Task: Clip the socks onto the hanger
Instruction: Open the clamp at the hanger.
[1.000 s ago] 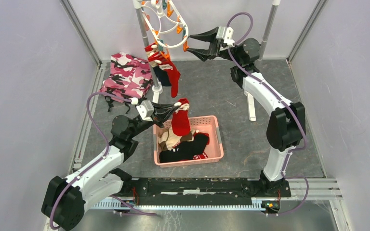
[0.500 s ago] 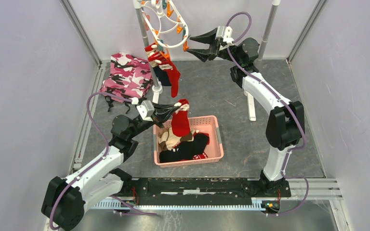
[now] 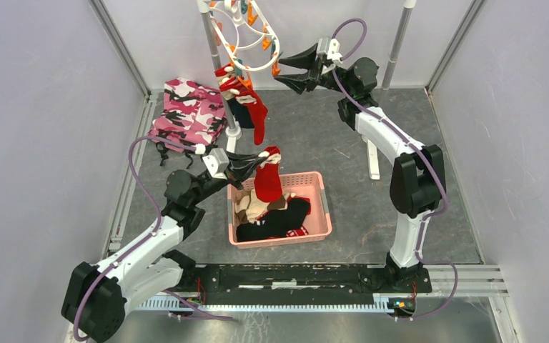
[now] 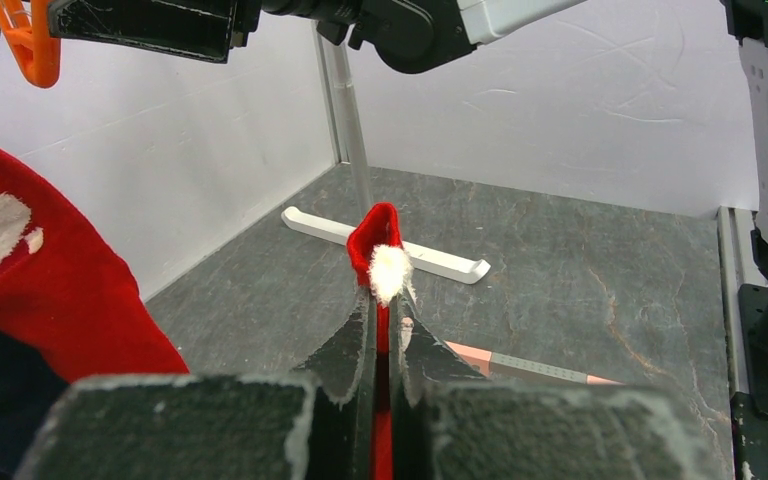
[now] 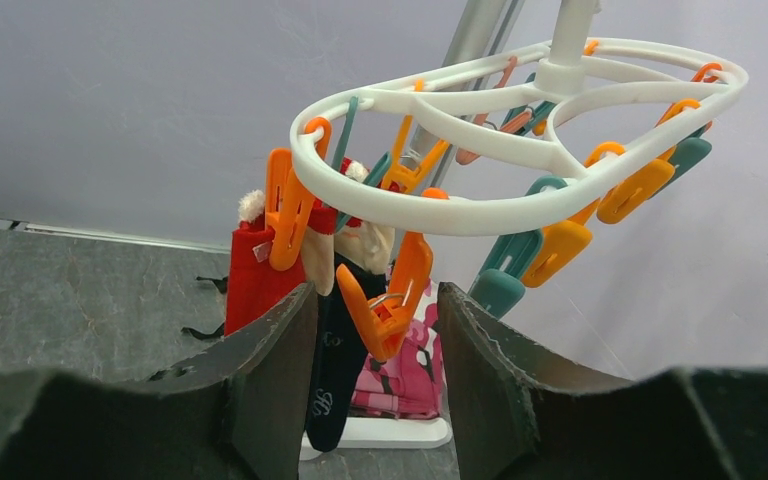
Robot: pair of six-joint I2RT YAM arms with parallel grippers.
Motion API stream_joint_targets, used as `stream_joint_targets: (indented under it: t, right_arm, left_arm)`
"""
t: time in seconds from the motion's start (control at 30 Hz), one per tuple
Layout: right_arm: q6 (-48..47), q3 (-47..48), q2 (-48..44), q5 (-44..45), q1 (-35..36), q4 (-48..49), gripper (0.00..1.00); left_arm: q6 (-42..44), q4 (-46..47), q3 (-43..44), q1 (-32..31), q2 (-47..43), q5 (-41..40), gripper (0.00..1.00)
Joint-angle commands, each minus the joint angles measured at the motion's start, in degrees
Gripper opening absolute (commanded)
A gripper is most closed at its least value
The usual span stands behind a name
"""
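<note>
**A:** Top external view: where do you have room to move?

**B:** Grey floor [image 3: 372, 214] shows right of the pink basket [image 3: 324, 207], up to the wall. Your left gripper [image 3: 259, 160] is over the basket's far left corner, near the rack pole [image 3: 218, 86].

**A:** What is in the basket?

**B:** A black sock [image 3: 279, 221] and a beige sock [image 3: 246, 206]. Your left jaws pinch a red sock [image 4: 377, 235] that hangs over them.

**A:** And your right gripper [image 5: 375, 300]?

**B:** Its jaws stand apart with an orange clip [image 5: 392, 295] between them, under the hanger [image 5: 440, 212] rim. A hung red sock [image 3: 256, 111] and a navy sock [image 3: 239, 113] dangle from it.
</note>
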Motion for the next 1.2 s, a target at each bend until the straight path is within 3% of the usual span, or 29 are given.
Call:
stream_joint_targets:
  t: [0.0, 1.17]
  right_arm:
    - [3.68, 3.38, 1.47, -0.08, 0.07, 4.06, 0.53]
    - [6.72, 9.3, 5.26, -0.25, 2.24, 5.14, 0.52]
  left_arm:
    - [2.92, 1.69, 2.28, -0.33, 0.27, 0.16, 0.02]
    - [2.92, 1.49, 2.83, -0.35, 0.49, 0.51, 0.02]
